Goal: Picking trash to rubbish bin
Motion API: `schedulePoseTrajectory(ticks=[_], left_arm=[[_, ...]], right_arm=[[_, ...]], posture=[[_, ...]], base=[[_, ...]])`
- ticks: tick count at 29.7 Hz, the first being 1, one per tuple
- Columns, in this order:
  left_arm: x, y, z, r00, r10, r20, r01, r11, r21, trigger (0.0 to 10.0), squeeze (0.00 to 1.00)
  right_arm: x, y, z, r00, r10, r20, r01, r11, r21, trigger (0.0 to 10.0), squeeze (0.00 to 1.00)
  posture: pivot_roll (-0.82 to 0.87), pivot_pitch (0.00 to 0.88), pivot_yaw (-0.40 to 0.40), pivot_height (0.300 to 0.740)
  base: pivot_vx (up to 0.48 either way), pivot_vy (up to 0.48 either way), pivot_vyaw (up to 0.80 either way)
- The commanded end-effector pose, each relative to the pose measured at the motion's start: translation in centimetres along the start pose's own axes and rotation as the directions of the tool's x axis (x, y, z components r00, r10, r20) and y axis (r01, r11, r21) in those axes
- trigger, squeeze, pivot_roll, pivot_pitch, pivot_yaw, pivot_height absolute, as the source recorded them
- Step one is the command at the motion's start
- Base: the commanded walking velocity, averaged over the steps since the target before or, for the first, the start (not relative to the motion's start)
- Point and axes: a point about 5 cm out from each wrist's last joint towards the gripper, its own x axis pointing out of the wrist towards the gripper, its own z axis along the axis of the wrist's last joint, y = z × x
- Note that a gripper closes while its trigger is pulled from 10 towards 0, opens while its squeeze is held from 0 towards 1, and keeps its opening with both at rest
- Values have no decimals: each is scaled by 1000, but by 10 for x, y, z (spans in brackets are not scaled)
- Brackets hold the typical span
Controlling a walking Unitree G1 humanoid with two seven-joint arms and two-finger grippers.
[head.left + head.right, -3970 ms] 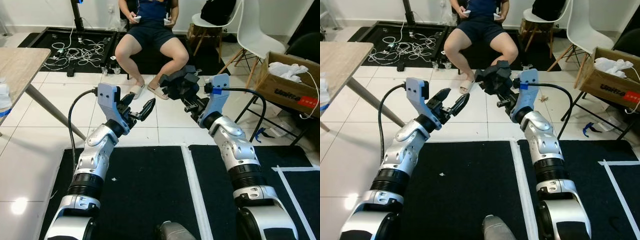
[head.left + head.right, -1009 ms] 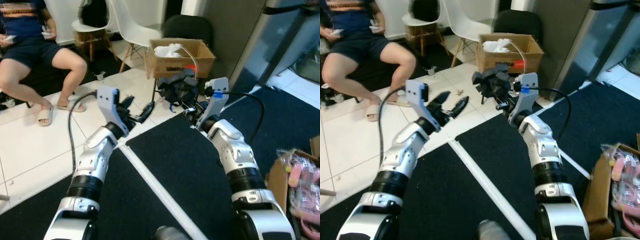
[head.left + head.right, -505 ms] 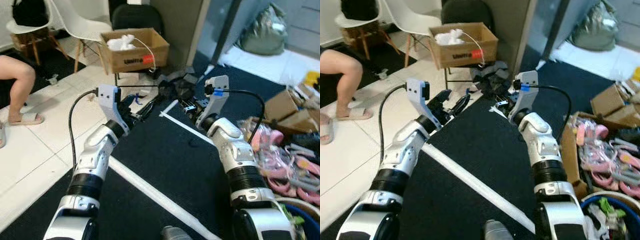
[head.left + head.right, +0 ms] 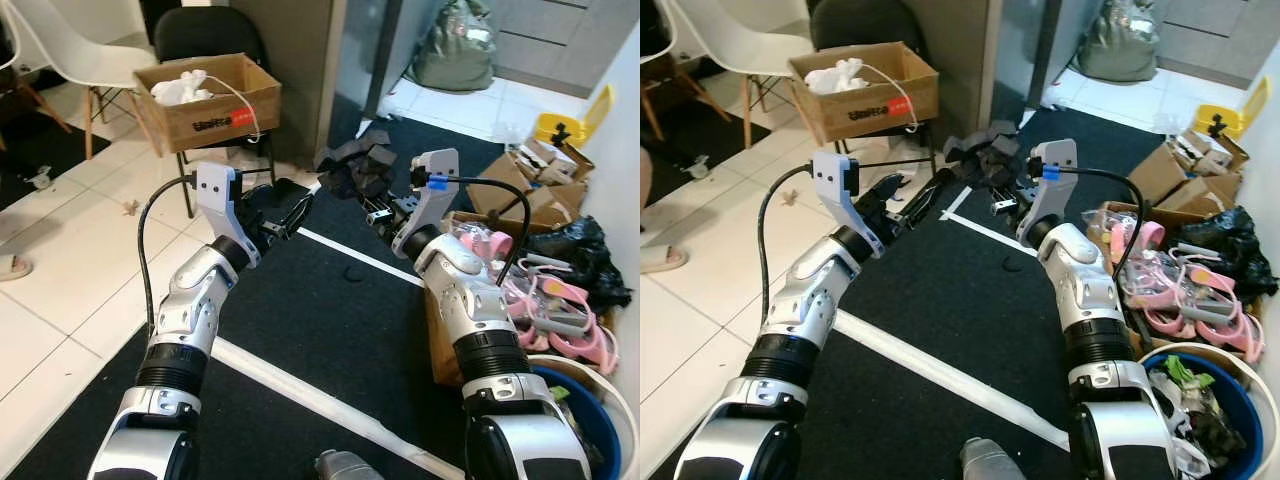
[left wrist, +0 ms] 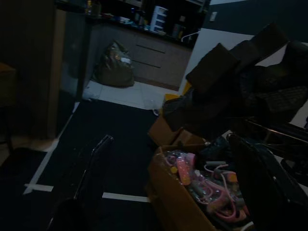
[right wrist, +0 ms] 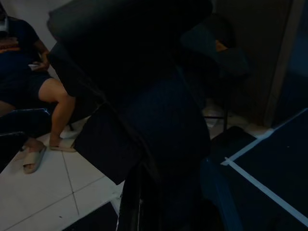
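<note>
Right claw (image 4: 372, 205) clamped on a black crumpled wad of trash (image 4: 352, 170), held up over the black mat (image 4: 330, 330). Fingers mostly hidden behind the wad. Left claw (image 4: 290, 215) wide open, holding nothing, just beside it. Blue bin (image 4: 1220, 400) low right, cut off by the frame edge.
</note>
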Motion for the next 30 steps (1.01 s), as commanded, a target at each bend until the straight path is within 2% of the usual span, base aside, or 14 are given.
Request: schedulePoseTrajectory(ticks=[1, 18, 25, 27, 30], left_arm=[[-1, -2, 0, 1000, -11, 15, 11, 1000, -8, 10000, 0], [-1, -2, 0, 1000, -19, 15, 19, 1000, 0, 10000, 0], [-1, -2, 0, 1000, -19, 17, 19, 1000, 1, 10000, 0], [-4, -4, -2, 999, -51, 9, 51, 999, 4, 10000, 0], [-6, -5, -2, 997, -73, 4, 73, 997, 4, 10000, 0]], right_arm=[[-1, -2, 2, 1000, -5, 9, 5, 1000, 0, 10000, 0], [-1, -2, 2, 1000, 4, 6, -4, 1000, -3, 10000, 0], [-2, -1, 2, 999, 41, -5, -42, 999, -32, 10000, 0], [-6, 2, -1, 993, 106, -45, -109, 991, -74, 10000, 0], [-7, 2, -2, 991, 122, -55, -127, 988, -91, 10000, 0]], posture=[[-93, 0, -19, 740], [-93, 0, -19, 740], [-87, 0, -23, 740], [-86, 0, -22, 740], [-87, 0, -22, 740]], base=[[337, 0, 0], [357, 0, 0], [361, 0, 0], [360, 0, 0], [363, 0, 0]])
